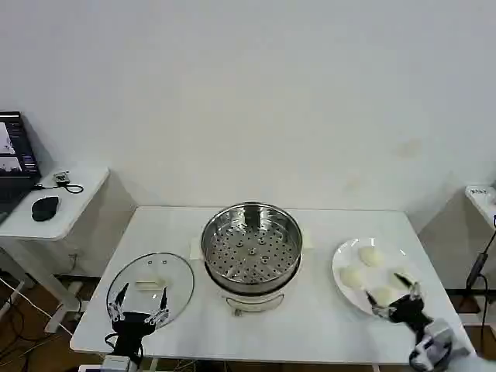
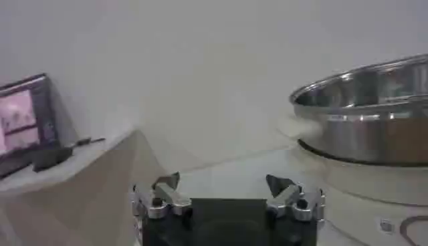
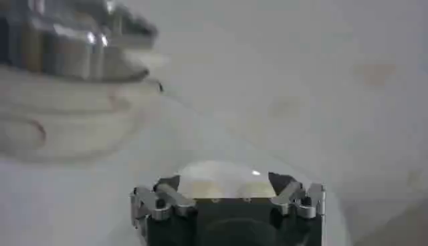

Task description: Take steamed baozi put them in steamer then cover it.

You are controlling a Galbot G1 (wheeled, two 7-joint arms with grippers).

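Baozi: four cream-white steamed baozi sit on the white plate at the right end of the table, well apart from the pot; none has been lifted yet.
Nearest bun: the one at the plate's near edge lies well below the right gripper's fingertips; in the right wrist view a pale bun sits between the spread fingers, though they do not touch it.
Right gripper: the right gripper hangs high over the plate's near side, fingers spread, pinching nothing.
Steamer: the steamer stands in the middle of the table, uncovered, its perforated tray bare.
Lid: the glass lid lies flat on the table left of the pot, just beside it.
Left gripper: the left gripper sits over the lid's near edge, fingers spread and holding nothing; from its wrist camera the pot wall shows off to one side.
Progress: by my reckoning the job is at its very start, with all four buns to carry across and the lid to set on afterwards.
Step in hand: likely lining up for that first bun.
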